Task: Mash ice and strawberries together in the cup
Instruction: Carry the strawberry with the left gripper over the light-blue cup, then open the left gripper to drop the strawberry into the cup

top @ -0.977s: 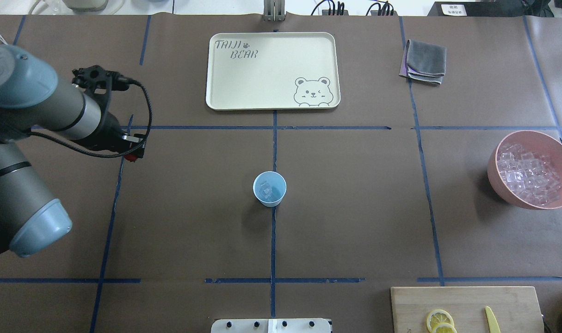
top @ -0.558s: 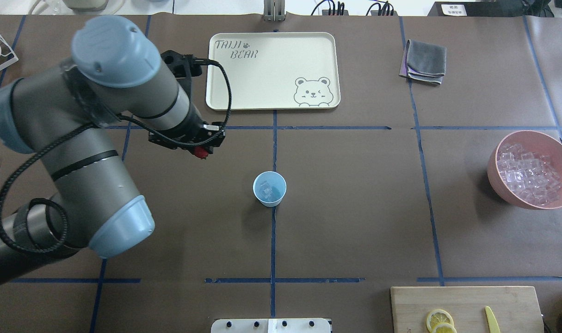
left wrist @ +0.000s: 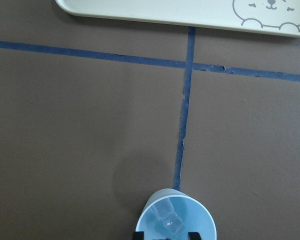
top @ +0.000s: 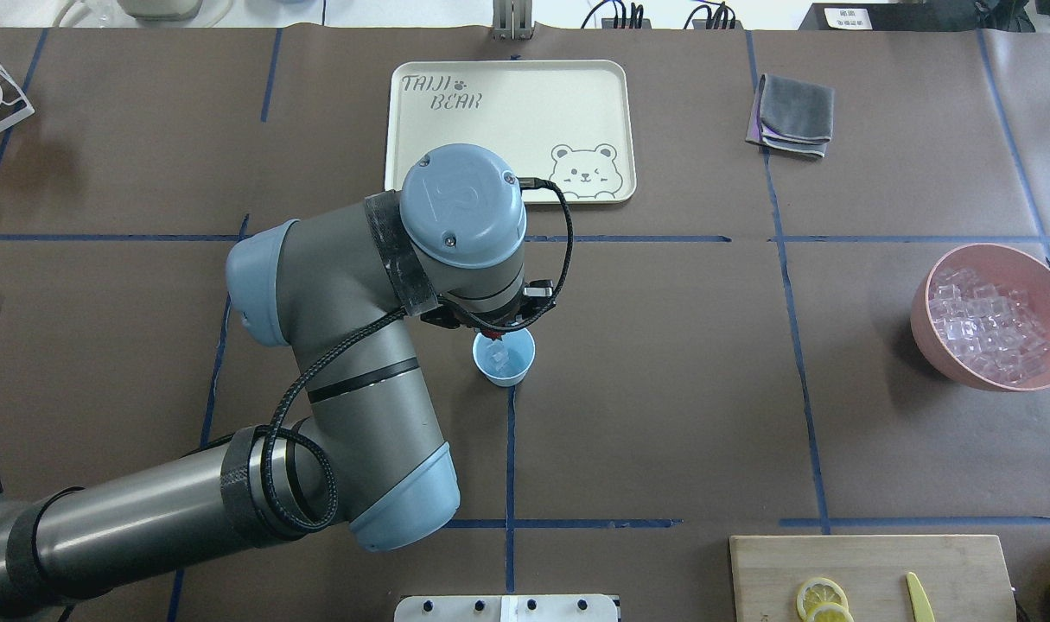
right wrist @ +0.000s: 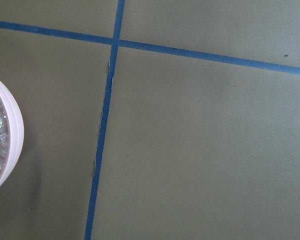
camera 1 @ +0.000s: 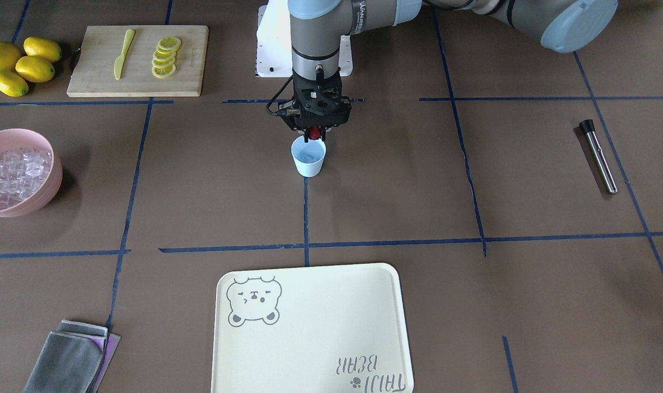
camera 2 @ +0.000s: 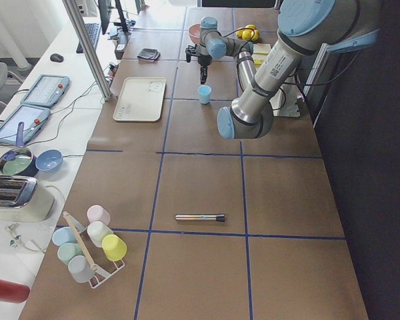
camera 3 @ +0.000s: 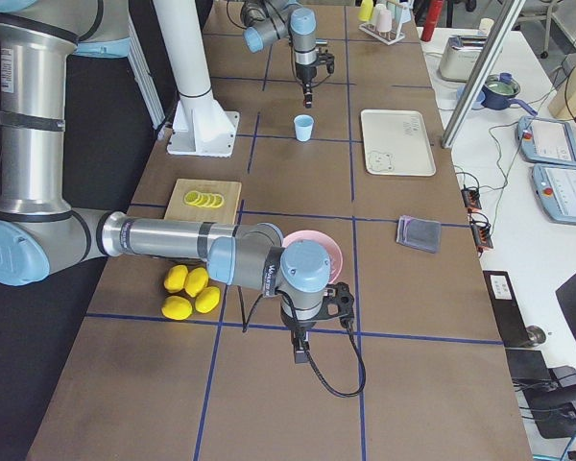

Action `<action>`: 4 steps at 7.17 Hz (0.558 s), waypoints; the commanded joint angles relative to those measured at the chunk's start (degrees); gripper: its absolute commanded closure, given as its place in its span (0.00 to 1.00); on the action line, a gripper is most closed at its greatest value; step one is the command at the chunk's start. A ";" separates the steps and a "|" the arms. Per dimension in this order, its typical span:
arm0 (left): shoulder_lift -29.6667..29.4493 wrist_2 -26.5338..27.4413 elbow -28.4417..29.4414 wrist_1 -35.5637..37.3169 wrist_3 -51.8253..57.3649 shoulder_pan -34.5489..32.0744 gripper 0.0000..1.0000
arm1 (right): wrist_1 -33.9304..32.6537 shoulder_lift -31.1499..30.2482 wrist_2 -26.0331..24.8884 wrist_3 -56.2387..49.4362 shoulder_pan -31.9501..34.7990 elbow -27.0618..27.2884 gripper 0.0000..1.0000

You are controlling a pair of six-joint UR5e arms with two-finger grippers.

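The strawberry [top: 493,331] is tiny and red. It's pinched between the fingers of the left gripper [camera 1: 314,130], which are shut down narrow on it, and it hangs right over the mouth of the pale blue cup [camera 1: 309,158]. My guess is it's light and a bit squishy, so a pinch across the middle like this seems right. A harder squeeze would probably pop it out sideways.

There's already some ice [left wrist: 169,222] in the bottom of the cup, a few clear cubes. They look hard and slick, and I'd expect them to skate around under any pressing. The cup itself is thin plastic with no handle and nearly nothing in it, so it'll tip or slide easily. For the mashing I'd hold it low on the wall with 1 gripper.

The steel rod with a black tip [camera 1: 598,155], presumably the muddler, lies flat well off on the robot's left. It's stiff and smooth, so grab it mid-shaft.

The right gripper [camera 3: 299,353] sits by the pink bowl [top: 991,250] of spare ice. I can't tell whether it's open or closed.
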 commanded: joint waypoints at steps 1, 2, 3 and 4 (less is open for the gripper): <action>-0.23 1.62 0.16 -0.02 -0.05 0.78 0.00 | 0.03 -0.02 0.00 0.00 -0.02 -0.02 0.01; -0.23 1.63 0.16 -0.10 -0.05 1.13 0.00 | 0.03 -0.02 0.00 0.00 -0.02 -0.10 0.01; -0.23 1.63 0.07 -0.10 0.21 1.05 0.00 | 0.03 0.07 0.00 0.00 -0.02 -0.02 0.01; 0.29 1.37 -0.88 -0.10 0.91 1.05 0.00 | 0.03 0.07 0.00 0.00 0.07 -0.02 0.01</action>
